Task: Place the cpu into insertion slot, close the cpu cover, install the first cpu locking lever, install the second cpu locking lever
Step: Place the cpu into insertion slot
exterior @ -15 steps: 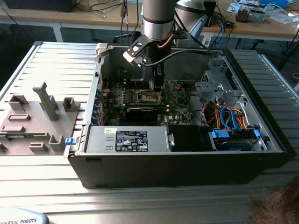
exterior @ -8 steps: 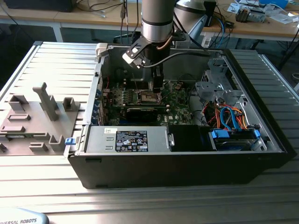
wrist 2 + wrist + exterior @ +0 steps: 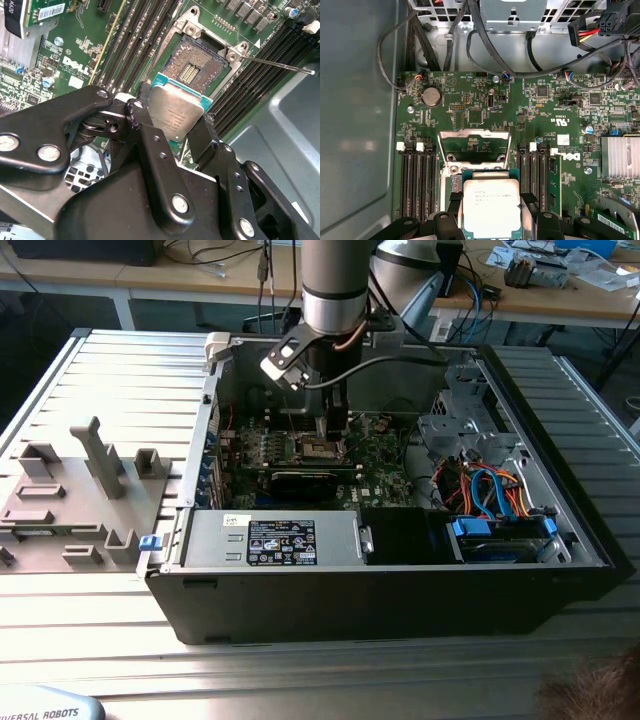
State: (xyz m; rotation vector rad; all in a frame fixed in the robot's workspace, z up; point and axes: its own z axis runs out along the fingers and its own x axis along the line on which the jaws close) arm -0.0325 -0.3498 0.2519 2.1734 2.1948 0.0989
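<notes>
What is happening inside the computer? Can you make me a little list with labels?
gripper: shut on the cpu, down inside the open computer case
cpu: gripped by two opposite edges, silver top showing, over one edge of the insertion slot, not seated
insertion slot: empty, its contact field uncovered
cpu cover: flipped up, open
locking lever: thin rod sticking out free to one side
memory slots: long black rows on both sides of the slot
</notes>
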